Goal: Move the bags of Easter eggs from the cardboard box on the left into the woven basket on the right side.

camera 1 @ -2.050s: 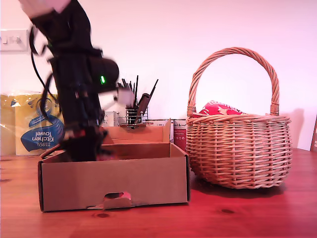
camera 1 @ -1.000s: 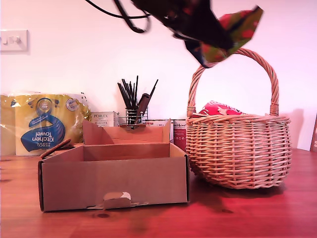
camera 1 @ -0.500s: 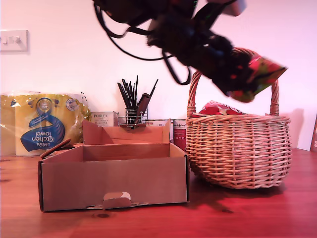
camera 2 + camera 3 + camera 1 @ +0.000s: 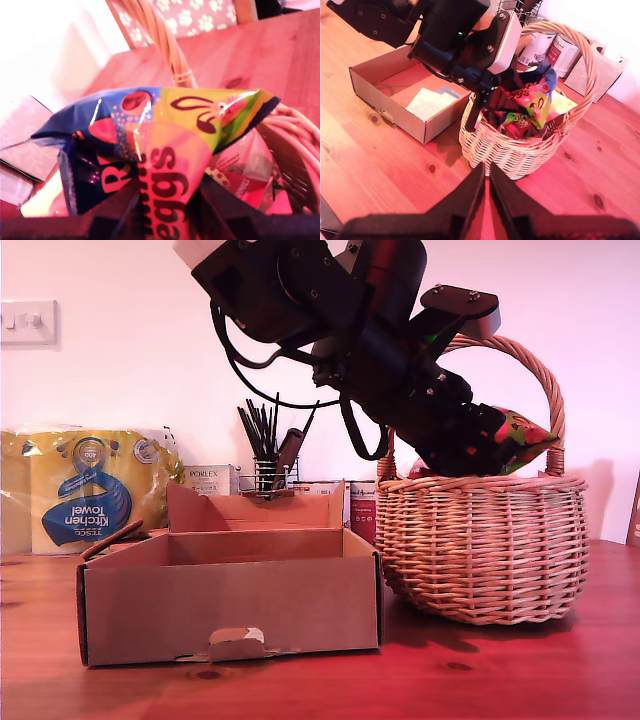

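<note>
My first gripper point(image 4: 488, 443) is shut on a crinkly bag of Easter eggs point(image 4: 520, 432), navy, yellow and green with a rabbit print point(image 4: 165, 145). It holds the bag just above the rim of the woven basket point(image 4: 480, 540), under the arched handle. Red-and-white packets point(image 4: 512, 127) lie inside the basket point(image 4: 505, 152). The cardboard box point(image 4: 230, 605) stands at the exterior view's left; the second wrist view shows a pale flat item point(image 4: 430, 102) in it. My second gripper point(image 4: 485, 172) hangs high above the table, its jaws together with nothing between them.
Behind the box are a yellow-and-blue kitchen towel pack point(image 4: 90, 490), a small white carton point(image 4: 205, 480) and a wire pot of black brushes point(image 4: 268, 465). Tins point(image 4: 555, 50) stand behind the basket. The red-brown wooden table point(image 4: 480, 670) stretches in front.
My first gripper rose out of the box with the bag, swung across to the exterior view's right, and has come down to the basket's rim.
</note>
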Robot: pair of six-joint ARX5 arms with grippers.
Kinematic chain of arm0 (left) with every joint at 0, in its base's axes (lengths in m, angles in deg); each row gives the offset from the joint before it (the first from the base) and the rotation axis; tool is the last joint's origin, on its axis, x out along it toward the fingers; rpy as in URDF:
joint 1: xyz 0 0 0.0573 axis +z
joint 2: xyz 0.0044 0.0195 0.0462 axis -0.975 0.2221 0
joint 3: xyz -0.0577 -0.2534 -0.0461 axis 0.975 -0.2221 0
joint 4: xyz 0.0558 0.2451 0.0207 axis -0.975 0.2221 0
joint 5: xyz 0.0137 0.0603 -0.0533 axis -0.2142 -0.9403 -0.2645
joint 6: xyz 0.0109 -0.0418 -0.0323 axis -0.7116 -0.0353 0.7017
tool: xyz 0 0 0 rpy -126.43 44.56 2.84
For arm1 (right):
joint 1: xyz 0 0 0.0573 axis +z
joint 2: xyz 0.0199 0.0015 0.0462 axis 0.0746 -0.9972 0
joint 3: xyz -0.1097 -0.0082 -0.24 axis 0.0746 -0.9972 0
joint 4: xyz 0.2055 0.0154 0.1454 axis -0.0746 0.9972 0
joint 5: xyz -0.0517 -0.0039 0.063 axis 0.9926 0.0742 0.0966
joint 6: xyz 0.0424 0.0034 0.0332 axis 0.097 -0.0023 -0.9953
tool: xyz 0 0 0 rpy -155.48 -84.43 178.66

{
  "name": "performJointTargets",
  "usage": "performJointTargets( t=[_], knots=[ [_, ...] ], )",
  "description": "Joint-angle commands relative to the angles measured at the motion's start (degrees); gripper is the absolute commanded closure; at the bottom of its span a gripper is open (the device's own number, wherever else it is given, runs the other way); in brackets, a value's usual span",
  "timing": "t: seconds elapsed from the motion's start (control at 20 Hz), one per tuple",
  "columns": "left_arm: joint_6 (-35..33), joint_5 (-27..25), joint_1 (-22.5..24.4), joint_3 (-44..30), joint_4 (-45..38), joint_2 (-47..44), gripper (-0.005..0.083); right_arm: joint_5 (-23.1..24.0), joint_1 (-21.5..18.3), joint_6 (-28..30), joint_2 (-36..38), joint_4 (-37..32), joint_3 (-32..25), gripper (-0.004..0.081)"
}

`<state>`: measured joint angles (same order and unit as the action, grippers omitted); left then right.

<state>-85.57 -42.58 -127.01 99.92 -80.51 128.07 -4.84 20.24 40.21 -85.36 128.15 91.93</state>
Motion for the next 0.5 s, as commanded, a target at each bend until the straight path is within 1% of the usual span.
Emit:
performJointTargets(
  t=[0.0, 0.05, 0.1, 0.2, 0.25, 0.3, 0.45],
  knots=[
    [0.63, -0.33, 0.22, -1.18, 1.14, 2.64, 0.0568, 0.07, 0.22, 0.15, 0.39, -0.57, -0.17, 0.0783],
    [1.97, -0.85, 0.22, -1.18, 1.07, 2.64, 0.0502, 0.07, 0.22, 0.15, 0.39, -0.57, -0.17, 0.0783],
    [2.38, -1.53, 0.22, -1.18, 0.85, 2.64, 0.0405, 0.04, 0.22, 0.15, 0.39, -0.57, -0.17, 0.0783],
    [2.54, -3.15, 0.17, -1.18, 0.22, 2.62, 0.0177, 0.02, 0.22, 0.15, 0.39, -0.57, -0.17, 0.0783],
    [2.49, -3.91, 0.07, -1.18, 0.13, 2.45, 0.0108, 0.02, 0.22, 0.15, 0.39, -0.57, -0.17, 0.0783],
    [2.49, -5.35, -0.07, -1.18, 0.31, 2.16, 0.0083, 0.02, 0.22, 0.15, 0.39, -0.55, -0.17, 0.0783],
    [2.51, -6.34, -0.59, -1.18, 1.38, 0.35, 0.0081, 0.02, 0.22, 0.17, 0.39, -0.50, -0.17, 0.0783]
  ],
)
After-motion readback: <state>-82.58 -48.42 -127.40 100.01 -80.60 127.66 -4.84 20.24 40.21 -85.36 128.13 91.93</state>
